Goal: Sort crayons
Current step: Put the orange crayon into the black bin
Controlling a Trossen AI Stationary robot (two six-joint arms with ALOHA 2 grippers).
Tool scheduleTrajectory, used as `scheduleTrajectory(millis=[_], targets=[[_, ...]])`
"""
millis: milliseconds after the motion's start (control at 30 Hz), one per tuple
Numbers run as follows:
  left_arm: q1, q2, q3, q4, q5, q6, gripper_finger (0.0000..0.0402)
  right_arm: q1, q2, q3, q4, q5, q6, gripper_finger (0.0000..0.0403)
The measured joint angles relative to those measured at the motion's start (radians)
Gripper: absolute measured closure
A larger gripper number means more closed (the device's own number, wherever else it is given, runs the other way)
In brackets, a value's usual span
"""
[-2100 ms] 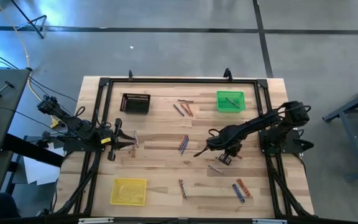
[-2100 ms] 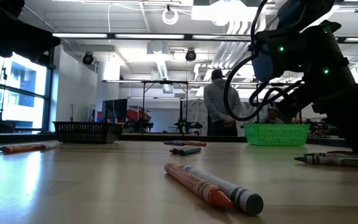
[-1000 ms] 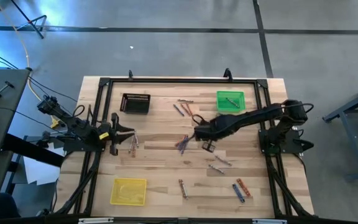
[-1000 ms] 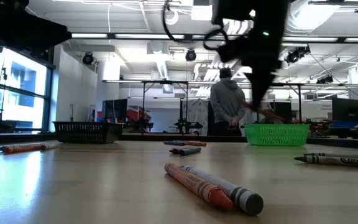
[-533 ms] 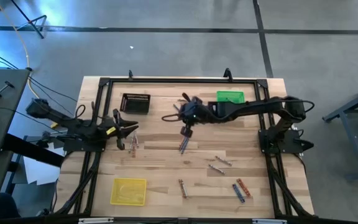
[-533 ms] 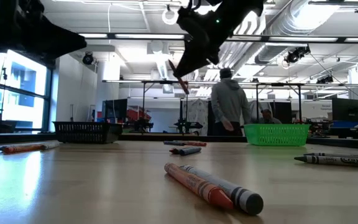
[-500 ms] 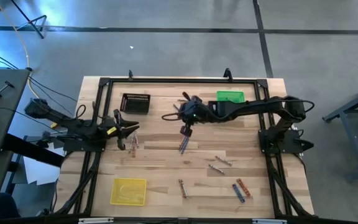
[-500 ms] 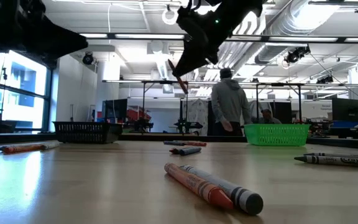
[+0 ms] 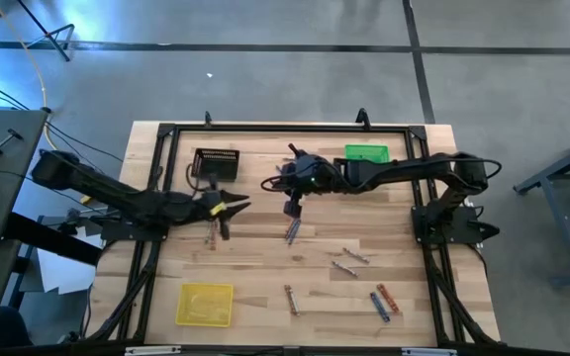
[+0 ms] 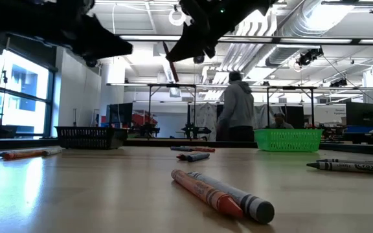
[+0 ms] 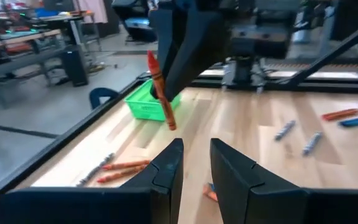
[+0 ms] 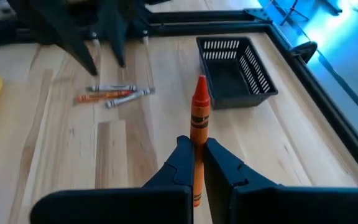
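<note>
Far left on the counter (image 9: 255, 277), the yellow tray (image 9: 205, 304) sits at the near left corner, and above it the left arm reaches in from the side, its left gripper (image 9: 228, 218) hanging over a little cluster of crayons (image 9: 211, 234) — fingers parted a touch, nothing between them, as the left wrist view shows. Just beyond, at the far left, the black basket (image 9: 216, 163) waits. Moving to the middle, here's the action: the right arm stretches all the way across from the right, and the right gripper (image 9: 292, 205) is clenched on an orange crayon (image 12: 198, 118), lifted clear of the wood, tip pointing out towards the black basket in the right wrist view. Directly under it, a blue and an orange crayon lie on the boards. Right of centre, the green basket (image 9: 366, 154) sits at the far edge, partly behind the arm. Further right and nearer, grey crayons (image 9: 349, 261) lie loose, two more crayons rest at the near middle, and a blue and orange pair (image 9: 384, 300) sits at the near right.
</note>
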State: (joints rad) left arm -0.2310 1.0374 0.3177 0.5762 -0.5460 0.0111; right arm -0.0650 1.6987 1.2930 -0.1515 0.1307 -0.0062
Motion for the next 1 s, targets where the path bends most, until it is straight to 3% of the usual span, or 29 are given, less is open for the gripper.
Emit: scheduleTrajectory(millis=[267,433,1000], targets=[[0.047,0.100,0.061,0.006,-0.024,0.011,0.0332,0.000,-0.073,0.000,0.011,0.018,-0.029,0.0398],[0.079,0.105,0.060,0.102,-0.013,0.014,0.0332,0.002,-0.085,0.000,0.044,-0.001,-0.028,0.0398],[0.095,0.105,0.060,0.176,0.174,0.100,0.0332,0.026,-0.085,0.000,0.064,-0.021,-0.039,0.0398]])
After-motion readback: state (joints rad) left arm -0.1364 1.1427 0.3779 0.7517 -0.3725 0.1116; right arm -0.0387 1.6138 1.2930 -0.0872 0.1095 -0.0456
